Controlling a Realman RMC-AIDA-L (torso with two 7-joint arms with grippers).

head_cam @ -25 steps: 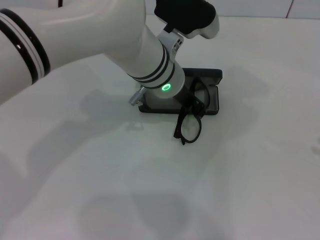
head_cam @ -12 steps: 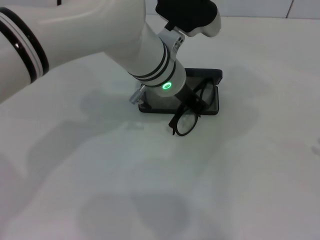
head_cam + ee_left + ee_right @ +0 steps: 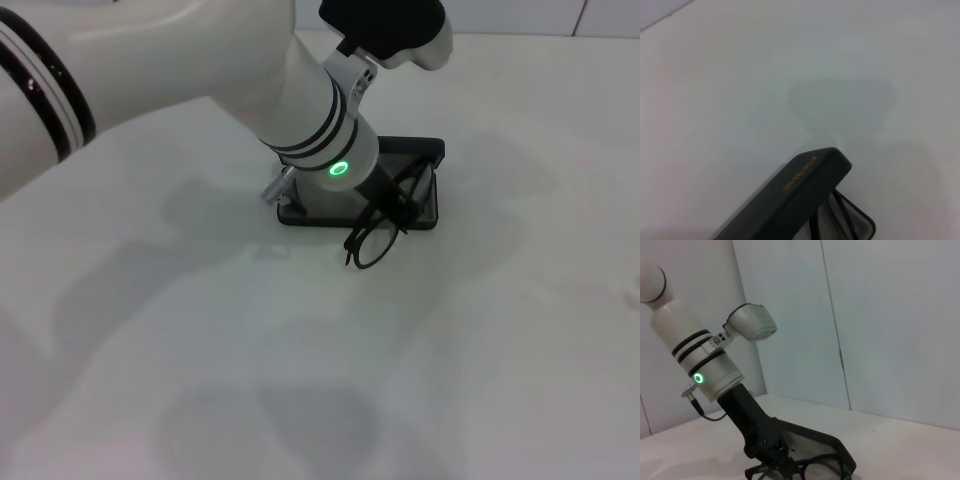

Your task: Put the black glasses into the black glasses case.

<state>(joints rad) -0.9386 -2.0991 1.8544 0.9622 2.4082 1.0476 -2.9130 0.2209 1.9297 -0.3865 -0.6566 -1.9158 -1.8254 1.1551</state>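
The left gripper gripped the black glasses crosswise over the near rim of the open black glasses case, lenses overhanging the desk.

**A bare robot test room**

It looks like a lab or test cell: a plain white table with nothing homely on it, smooth pale wall panels meeting at a corner behind, and a white robot arm at work.

left arm angled steeply downward, its pincer closed at the tip
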